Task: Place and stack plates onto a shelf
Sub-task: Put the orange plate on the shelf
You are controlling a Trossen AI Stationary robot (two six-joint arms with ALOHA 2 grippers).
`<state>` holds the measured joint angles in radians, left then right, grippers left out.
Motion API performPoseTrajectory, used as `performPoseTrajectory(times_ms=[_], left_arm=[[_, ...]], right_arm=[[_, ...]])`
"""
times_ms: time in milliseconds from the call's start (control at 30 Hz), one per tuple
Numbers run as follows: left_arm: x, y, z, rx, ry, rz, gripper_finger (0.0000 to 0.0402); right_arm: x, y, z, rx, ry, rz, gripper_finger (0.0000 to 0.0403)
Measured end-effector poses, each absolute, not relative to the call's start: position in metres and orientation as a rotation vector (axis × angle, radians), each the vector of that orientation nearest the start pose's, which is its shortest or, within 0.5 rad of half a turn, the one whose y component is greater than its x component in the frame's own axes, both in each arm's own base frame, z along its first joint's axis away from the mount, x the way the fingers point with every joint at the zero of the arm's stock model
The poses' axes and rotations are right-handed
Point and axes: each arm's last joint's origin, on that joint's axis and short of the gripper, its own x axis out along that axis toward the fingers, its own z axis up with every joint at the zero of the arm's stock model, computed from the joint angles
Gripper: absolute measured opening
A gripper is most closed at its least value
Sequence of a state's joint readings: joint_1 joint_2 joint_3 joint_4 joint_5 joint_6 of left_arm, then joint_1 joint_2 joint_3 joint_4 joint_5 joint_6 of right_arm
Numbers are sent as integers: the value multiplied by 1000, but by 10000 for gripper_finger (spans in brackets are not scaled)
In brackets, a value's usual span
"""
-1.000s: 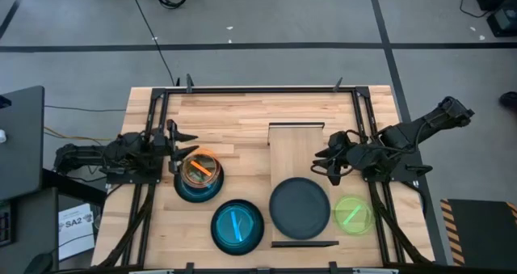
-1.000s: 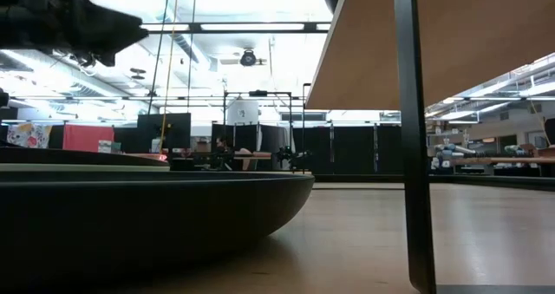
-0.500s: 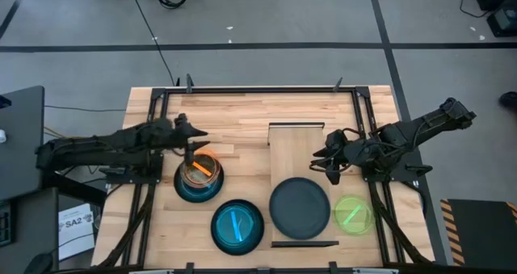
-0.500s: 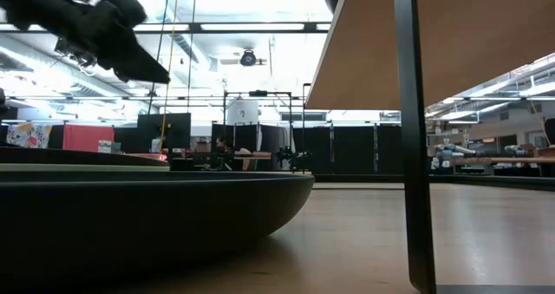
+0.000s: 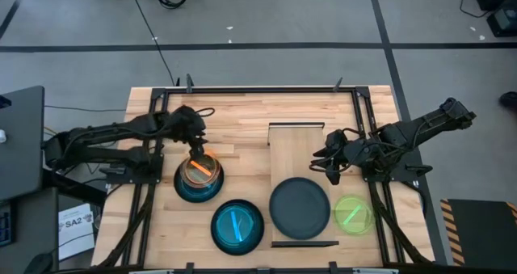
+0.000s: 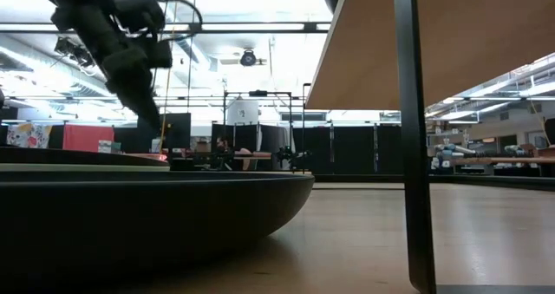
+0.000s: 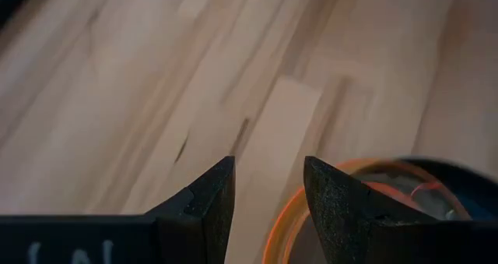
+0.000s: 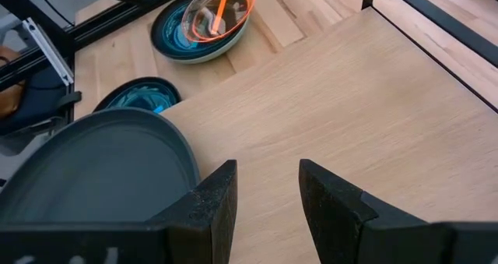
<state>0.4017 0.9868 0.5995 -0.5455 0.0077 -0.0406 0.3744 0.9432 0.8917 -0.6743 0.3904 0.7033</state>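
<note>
Swinging in, the left tool (image 5: pixel 196 147), fingers apart, now hovers over the small translucent orange plate (image 5: pixel 200 168); right tool (image 5: pixel 332 162) apart, empty.

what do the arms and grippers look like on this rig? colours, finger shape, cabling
Both arms are dark, near-black jointed links with black cables looped along them. The left gripper and the right gripper each have two matte black, grainy fingers tapering to blunt wedge tips. Faint pale lettering shows on each wrist body, unreadable.

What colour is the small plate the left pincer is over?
Translucent orange plate, resting in a teal-blue plate; clearest in the high view.
</note>
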Motion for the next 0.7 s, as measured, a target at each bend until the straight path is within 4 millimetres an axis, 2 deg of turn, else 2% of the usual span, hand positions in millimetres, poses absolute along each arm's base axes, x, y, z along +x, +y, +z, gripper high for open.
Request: performPoseTrajectory(times_ms=[267, 700], left_arm=[[168, 76, 198, -316, 985, 327, 160], [164, 74, 196, -303, 1029, 308, 160]], right_arm=[[175, 57, 302, 406, 630, -247, 145], [175, 57, 302, 405, 630, -247, 145]])
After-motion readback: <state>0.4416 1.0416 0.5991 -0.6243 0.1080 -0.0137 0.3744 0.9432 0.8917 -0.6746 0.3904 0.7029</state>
